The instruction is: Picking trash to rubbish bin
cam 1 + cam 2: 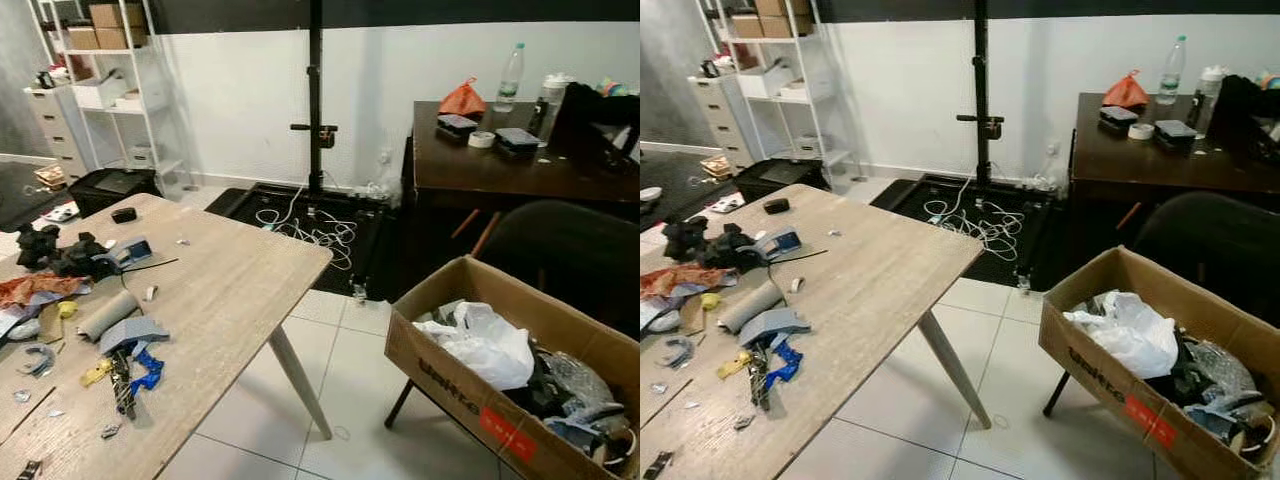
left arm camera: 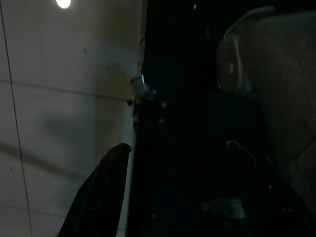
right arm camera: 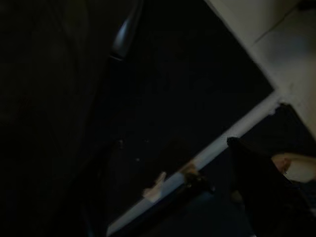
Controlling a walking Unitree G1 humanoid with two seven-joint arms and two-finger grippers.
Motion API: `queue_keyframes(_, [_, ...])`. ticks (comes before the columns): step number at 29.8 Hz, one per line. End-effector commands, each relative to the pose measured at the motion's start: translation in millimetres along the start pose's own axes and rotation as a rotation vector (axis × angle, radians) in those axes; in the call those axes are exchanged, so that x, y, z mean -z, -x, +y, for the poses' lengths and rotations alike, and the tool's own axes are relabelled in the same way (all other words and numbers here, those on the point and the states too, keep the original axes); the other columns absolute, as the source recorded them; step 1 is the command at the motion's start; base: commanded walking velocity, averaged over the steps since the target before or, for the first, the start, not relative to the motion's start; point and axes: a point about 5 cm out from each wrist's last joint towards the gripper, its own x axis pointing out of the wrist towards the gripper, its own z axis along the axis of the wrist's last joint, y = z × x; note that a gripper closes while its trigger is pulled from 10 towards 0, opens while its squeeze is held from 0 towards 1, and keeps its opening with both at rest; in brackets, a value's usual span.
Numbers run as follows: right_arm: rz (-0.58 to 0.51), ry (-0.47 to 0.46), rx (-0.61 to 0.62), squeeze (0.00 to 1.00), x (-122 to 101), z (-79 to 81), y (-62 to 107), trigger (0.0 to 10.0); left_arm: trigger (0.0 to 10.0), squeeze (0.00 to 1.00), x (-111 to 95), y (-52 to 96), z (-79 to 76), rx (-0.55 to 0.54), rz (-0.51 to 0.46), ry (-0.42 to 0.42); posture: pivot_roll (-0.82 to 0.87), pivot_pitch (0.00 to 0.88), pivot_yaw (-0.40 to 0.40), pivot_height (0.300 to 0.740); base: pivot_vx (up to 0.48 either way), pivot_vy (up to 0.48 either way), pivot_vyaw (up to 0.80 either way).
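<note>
where crumpled scraps (image 1: 95, 320) litter pale woodgrain table (image 1: 230, 290), corrugated cardboard box (image 1: 470, 385) gapes.

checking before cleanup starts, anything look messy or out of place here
Yes. Scraps lie scattered over the left end of the wooden table: a grey roll, blue pieces and crumpled orange wrapping. A tangle of white cable sprawls on the floor. The cardboard box of trash sits tilted.
</note>
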Motion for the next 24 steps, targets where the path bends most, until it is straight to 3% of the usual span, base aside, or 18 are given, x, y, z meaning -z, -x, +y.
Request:
queue_keyframes(1, [-0.004,-0.016,-0.021,0.0,-0.9,6.2,-0.5,10.0,10.0,0.0,3.8,1.3,4.4,-0.006,0.012,0.0,-0.1,0.09,0.059,0.74,0.0,-0.465,0.0])
queue_keyframes(10, [-0.02,-0.021,-0.019,0.0,-10.5,6.7,-0.6,10.0,10.0,0.0,5.8,1.8,6.4,-0.023,0.022,0.008,-0.1,0.087,0.06,0.74,0.0,-0.47,0.0])
queue_keyframes(16, [-0.015,-0.019,-0.022,0.0,-9.4,7.2,-0.7,10.0,10.0,0.0,8.4,2.6,9.9,-0.052,0.027,0.018,-0.1,0.085,0.058,0.74,0.0,0.0,0.0])
queue_keyframes(24, [-0.019,0.006,-0.047,0.0,-9.3,6.0,-0.4,10.0,10.0,0.0,10.5,3.3,12.0,-0.064,0.033,0.021,-0.1,0.088,0.058,0.74,0.0,0.0,0.76])
